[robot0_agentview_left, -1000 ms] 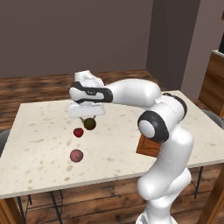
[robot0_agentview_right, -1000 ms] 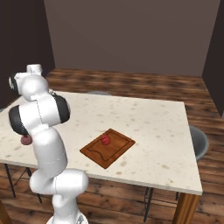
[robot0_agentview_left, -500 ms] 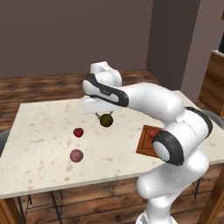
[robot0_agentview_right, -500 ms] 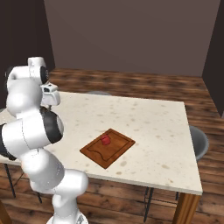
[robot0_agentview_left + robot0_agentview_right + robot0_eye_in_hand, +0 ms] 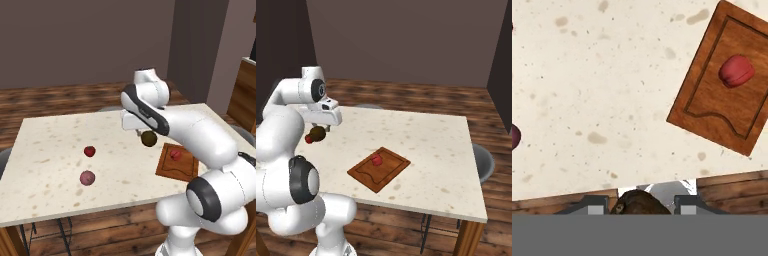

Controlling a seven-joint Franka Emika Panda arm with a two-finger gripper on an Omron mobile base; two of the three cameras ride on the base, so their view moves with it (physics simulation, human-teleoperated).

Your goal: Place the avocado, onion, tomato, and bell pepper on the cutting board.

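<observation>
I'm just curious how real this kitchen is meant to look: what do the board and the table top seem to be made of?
The cutting board looks like reddish-brown wood with a matte finish: grain streaks show in the hand view, and a darker groove runs near its rim. The table top looks like pale polished stone or a laminate imitating it, cream with brownish speckles; which one the pictures leave open.
</observation>
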